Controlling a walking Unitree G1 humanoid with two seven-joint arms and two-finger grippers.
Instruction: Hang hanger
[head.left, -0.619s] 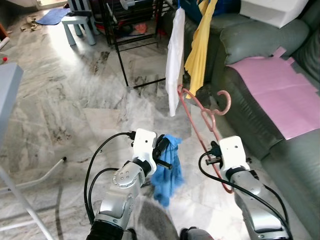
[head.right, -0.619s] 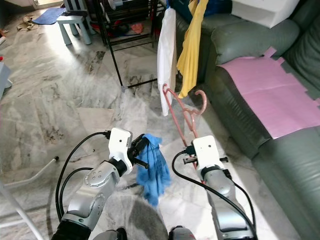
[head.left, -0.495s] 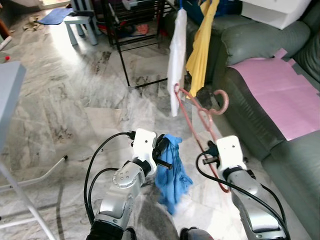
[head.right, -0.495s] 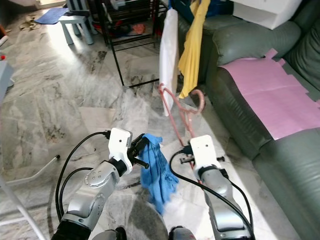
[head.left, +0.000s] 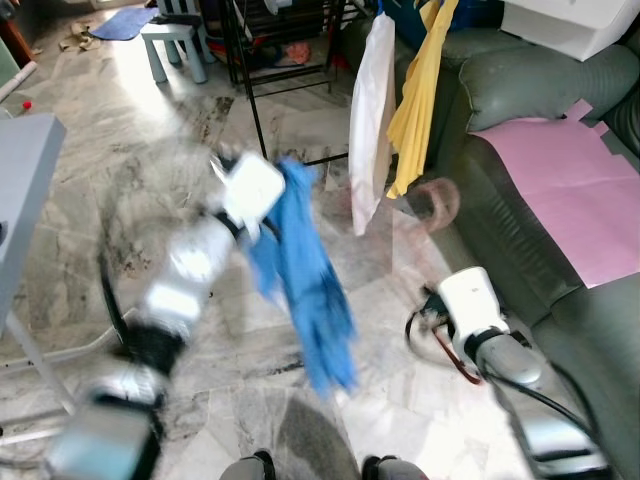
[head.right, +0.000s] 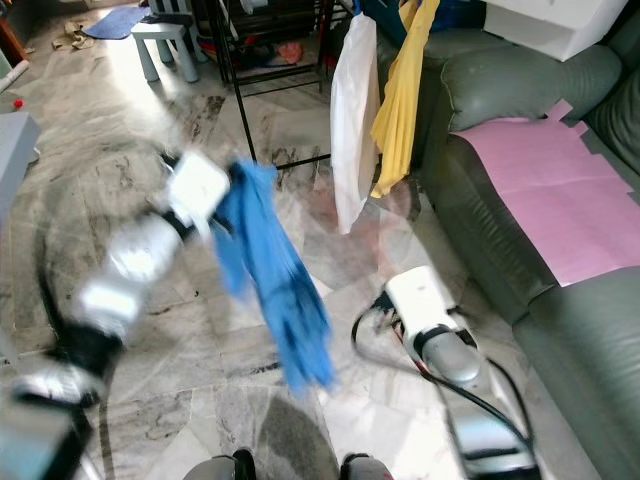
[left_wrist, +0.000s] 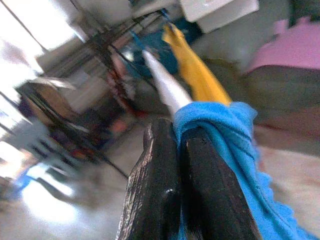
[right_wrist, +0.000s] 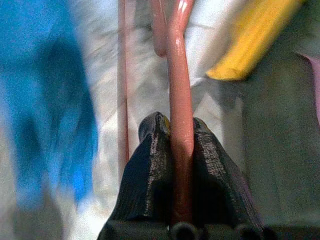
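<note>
A home's living room — marble floor (head.left: 120, 200), green leather sofa (head.left: 520, 90), clothes rack (head.left: 290, 60) hung with shirts — a white shirt (head.left: 370, 120), a yellow shirt (head.left: 420, 100).

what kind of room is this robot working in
Most likely a home living room used for drying laundry. A grey-green sofa with a pink sheet stands on the right, a white garment and a yellow one hang from a rack, and the floor is marble tile.

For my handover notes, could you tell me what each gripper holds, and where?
Left gripper pinches the blue cloth at its top edge; right gripper clamps the pink hanger on one bar.
</note>
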